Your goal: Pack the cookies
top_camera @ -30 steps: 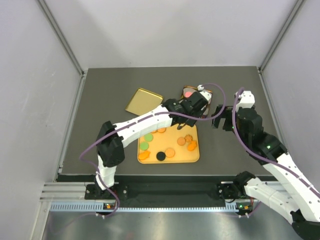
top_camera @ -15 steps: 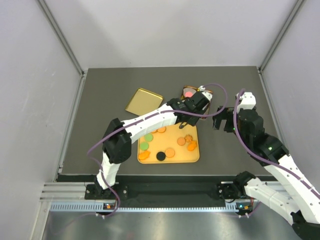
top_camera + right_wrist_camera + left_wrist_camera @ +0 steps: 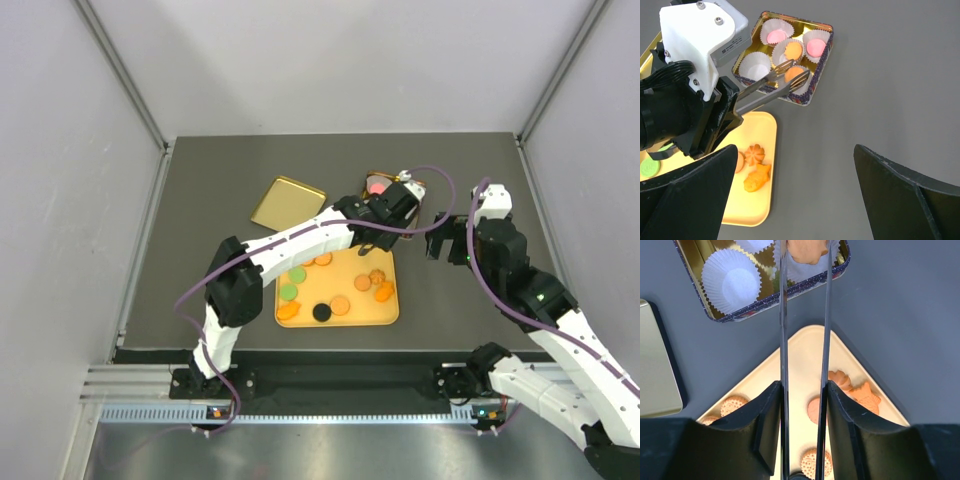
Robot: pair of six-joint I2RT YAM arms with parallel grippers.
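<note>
The left jaws are squeezing the tongs (image 3: 771, 89) partly shut, whose tips are pinching an orange cookie (image 3: 808, 250) over the tin (image 3: 821, 65) ahead. Next, easing the squeeze should drop it. The right jaws are gaping wide, holding nothing.

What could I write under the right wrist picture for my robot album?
Left gripper holds a flat orange cookie over the gold rectangular tin of white paper cups.
</note>
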